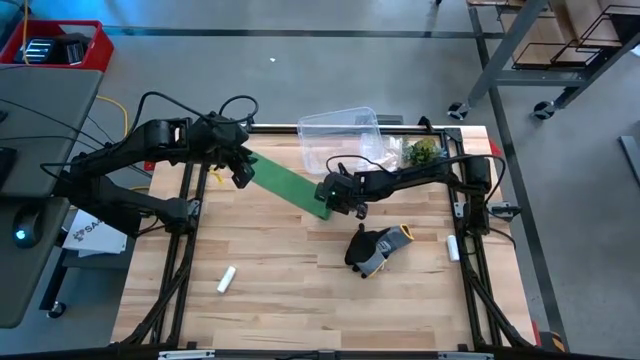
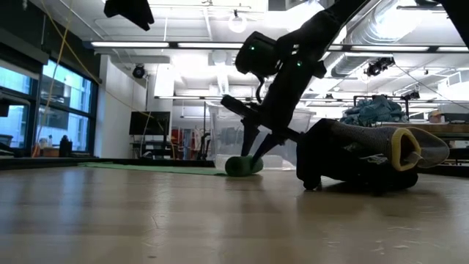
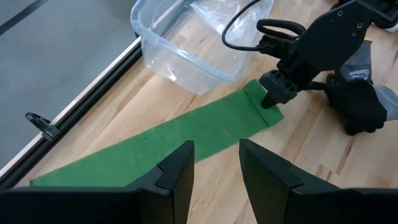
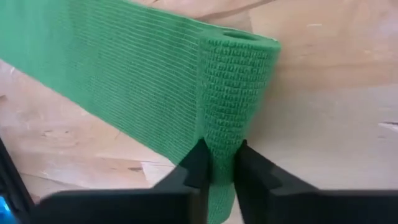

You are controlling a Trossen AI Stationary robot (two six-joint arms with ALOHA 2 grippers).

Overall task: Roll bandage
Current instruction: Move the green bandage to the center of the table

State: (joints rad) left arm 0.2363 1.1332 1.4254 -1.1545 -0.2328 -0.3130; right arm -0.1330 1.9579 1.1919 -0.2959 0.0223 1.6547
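Right wrist view alone shows the right claw (image 4: 217,163) pinching the bandage (image 4: 124,81)'s rolled end.

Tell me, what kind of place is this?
Probably a robotics lab: a slatted wooden worktable on a dark metal frame, wheeled metal racks on grey floor, exposed ceiling ducts with strip lights.

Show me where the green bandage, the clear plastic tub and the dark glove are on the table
bandage (image 1: 285,182): high view, middle of the flat strip.
clear plastic tub (image 1: 322,129): high view, its far rim.
dark glove (image 1: 375,248): high view, the back of the glove.
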